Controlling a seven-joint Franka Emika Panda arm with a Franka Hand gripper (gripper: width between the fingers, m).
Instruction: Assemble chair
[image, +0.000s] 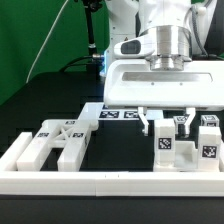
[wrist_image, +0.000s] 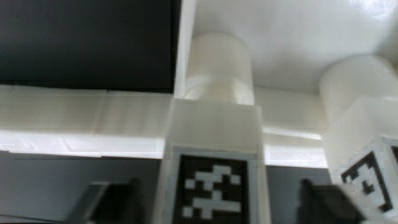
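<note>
The chair's white tagged parts lie on the black table. The cross-braced piece is at the exterior view's left. The flat slab lies behind it. Thick legs stand at the right. My gripper is lowered over these legs. In the wrist view, my gripper is open. Its dark fingers stand on either side of one tagged leg, with a gap on each side. A second tagged leg is close beside it.
The low white border rail runs along the front of the table, and it shows as a white band in the wrist view. A green backdrop and a black cable are behind the table.
</note>
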